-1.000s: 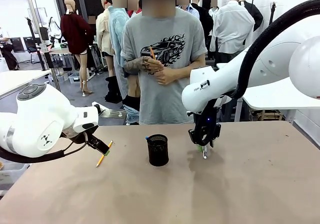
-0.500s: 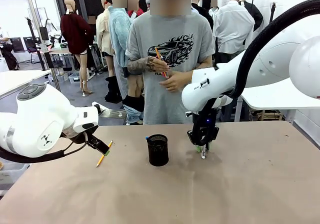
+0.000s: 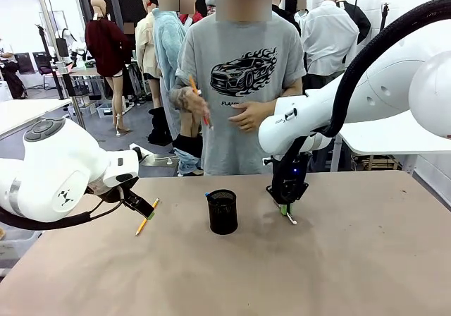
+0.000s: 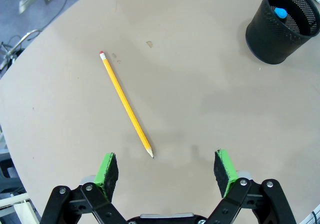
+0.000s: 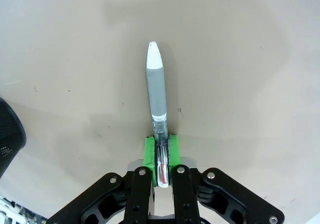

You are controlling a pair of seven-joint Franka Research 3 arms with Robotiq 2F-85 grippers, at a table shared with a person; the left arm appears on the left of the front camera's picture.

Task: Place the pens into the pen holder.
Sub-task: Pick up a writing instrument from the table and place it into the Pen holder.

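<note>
One pen is in and more are left. A blue-capped pen [image 4: 280, 12] stands inside the black mesh pen holder [image 3: 223, 211] at the middle of the desk [image 3: 338, 274], while the others lie or are held outside it. The robot's right hand [image 5: 161, 144], just right of the holder, is clamped together on a silver-grey pen [image 5: 156, 84]. It grips the pen near its back end, so the white tip juts out ahead, low over the desk; whether the tip touches the surface cannot be told. That pen looks ready to be lifted and carried left to the holder. At the left, the left hand [image 4: 167, 166] hovers with its green pads spread wide apart and nothing between them. It is above a yellow pencil [image 4: 126, 104] lying flat on the desk, whose sharpened point lies just ahead of the gap and whose eraser end is farther off. At the far side, a person [image 3: 239, 83] holds up an orange pencil [image 3: 192, 83].
</note>
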